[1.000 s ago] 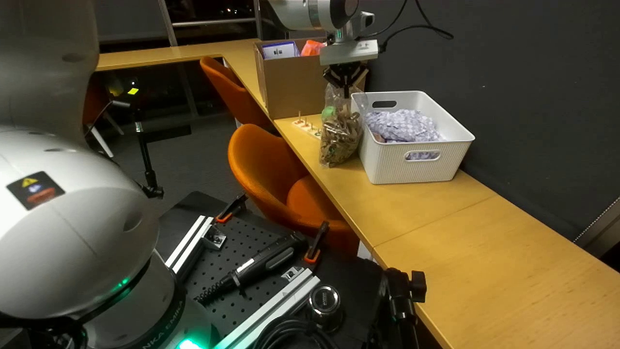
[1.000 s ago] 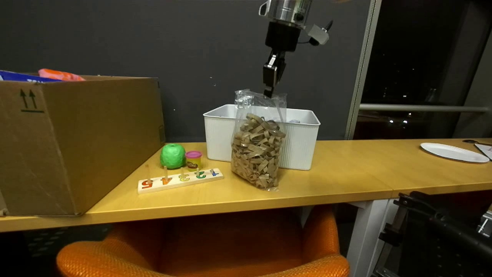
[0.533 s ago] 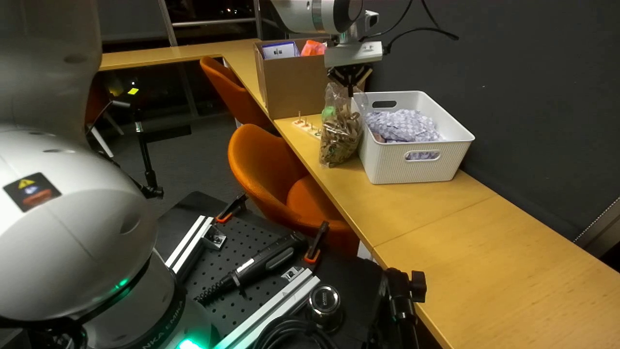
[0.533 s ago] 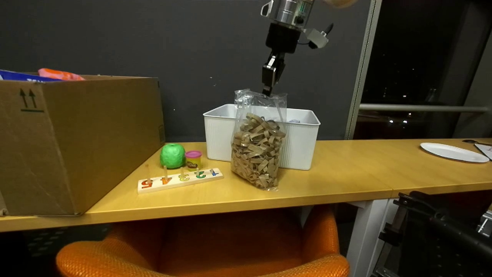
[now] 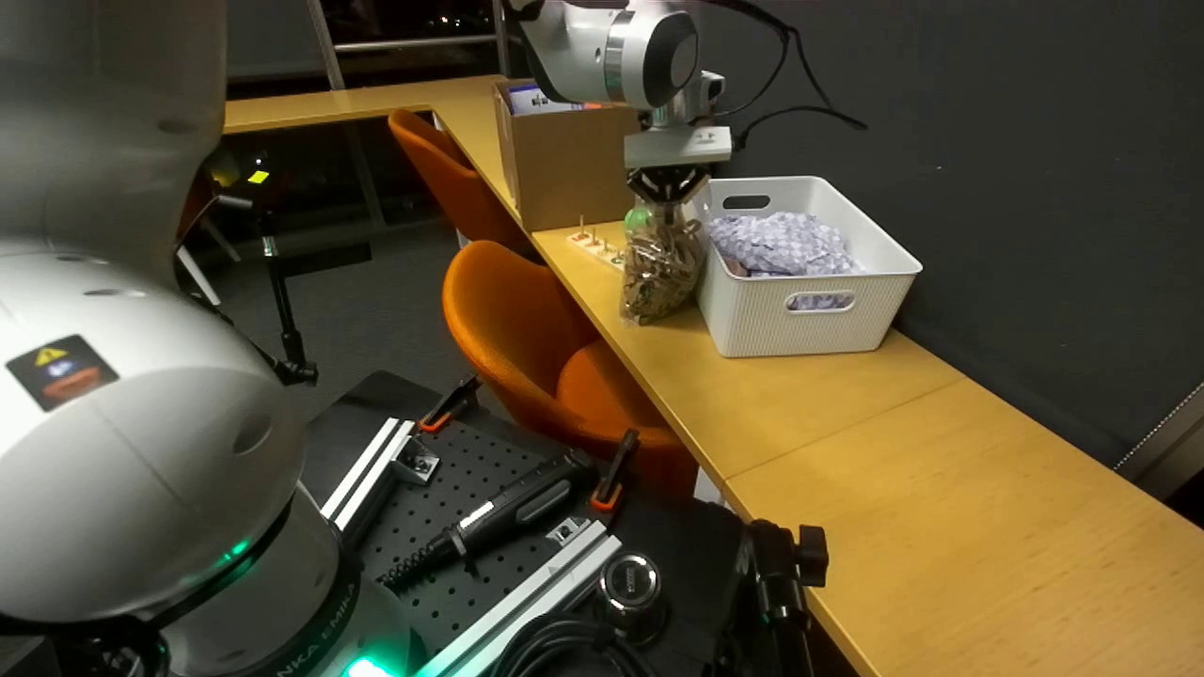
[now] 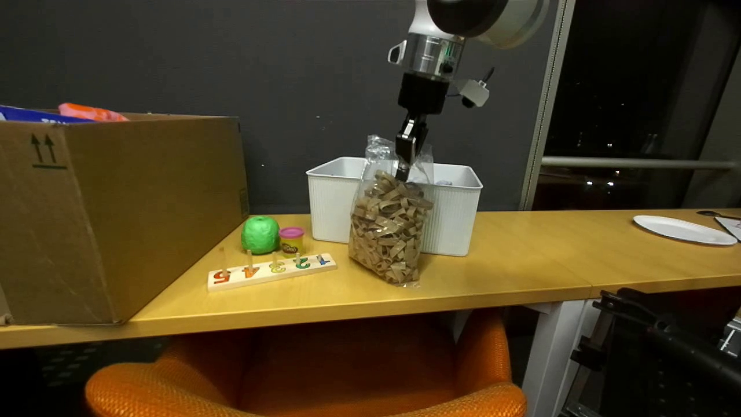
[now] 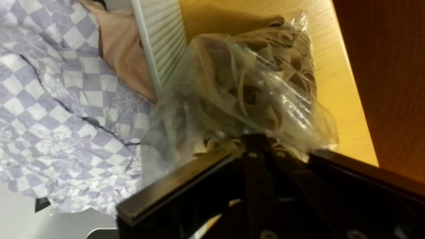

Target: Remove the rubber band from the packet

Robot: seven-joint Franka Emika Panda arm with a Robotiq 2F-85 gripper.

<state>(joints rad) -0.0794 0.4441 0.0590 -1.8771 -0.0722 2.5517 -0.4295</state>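
Tabletop (image 6: 521,249): yellow wood | wall (image 6: 289,69): dark grey | chair (image 6: 359,370): orange | end effector (image 6: 402,174): clenched, at packet (image 6: 391,231) top

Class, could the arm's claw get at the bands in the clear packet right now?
Probably yes: the claw points down at the packet, tip near the topmost bands, though crumpled film beside it could get in the way.

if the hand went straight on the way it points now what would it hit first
Probably the tan rubber bands in the clear packet, just below the hand; whether they touch is unclear.
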